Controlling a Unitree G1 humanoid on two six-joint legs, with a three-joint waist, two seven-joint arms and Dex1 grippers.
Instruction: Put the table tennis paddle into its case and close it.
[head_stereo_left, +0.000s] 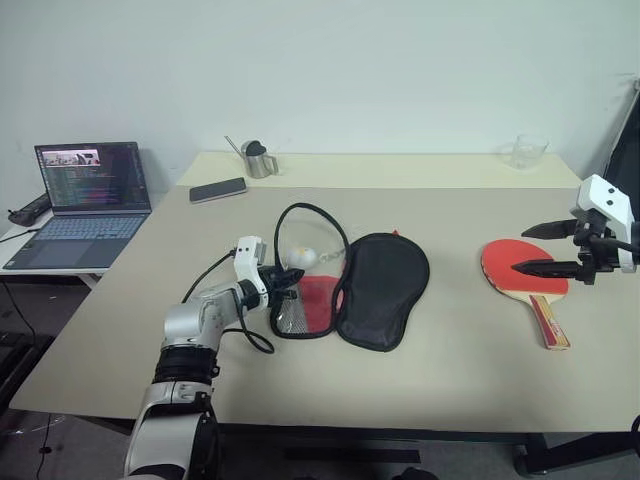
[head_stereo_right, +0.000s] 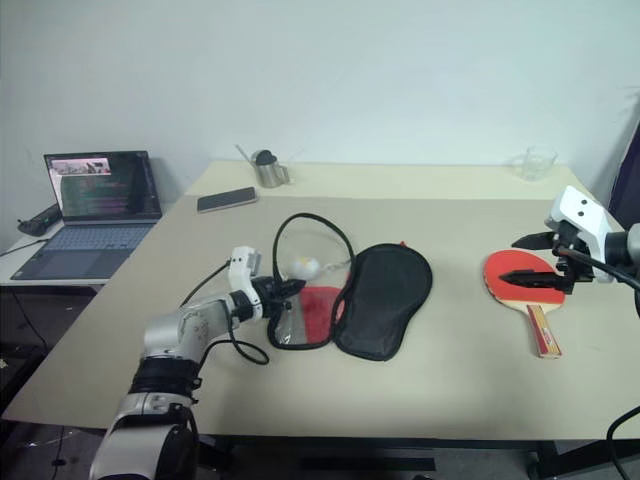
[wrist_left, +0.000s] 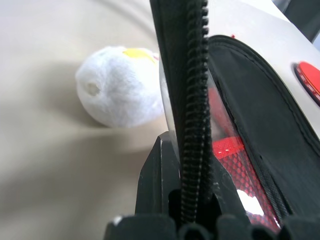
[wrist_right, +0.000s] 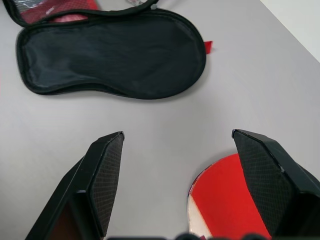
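The case (head_stereo_left: 382, 288) lies unzipped in the middle of the table. Its black-lined half faces up, and its red half with the mesh pocket (head_stereo_left: 312, 303) lies to the left. My left gripper (head_stereo_left: 290, 280) is shut on the zipper rim (wrist_left: 192, 100) of the red half. The white ball charm (head_stereo_left: 303, 258) lies just beyond it. The table tennis paddle (head_stereo_left: 522, 272) lies flat at the right, red face up, with its handle toward the front edge. My right gripper (head_stereo_left: 520, 250) hovers open over the paddle's face (wrist_right: 225, 205), with nothing between its fingers.
A laptop (head_stereo_left: 85, 200) stands open on a side table at the far left. A phone (head_stereo_left: 217, 189) and a metal cup (head_stereo_left: 258, 160) sit at the back left. A clear glass (head_stereo_left: 528, 151) is at the back right. Bare tabletop (head_stereo_left: 450, 330) separates case and paddle.
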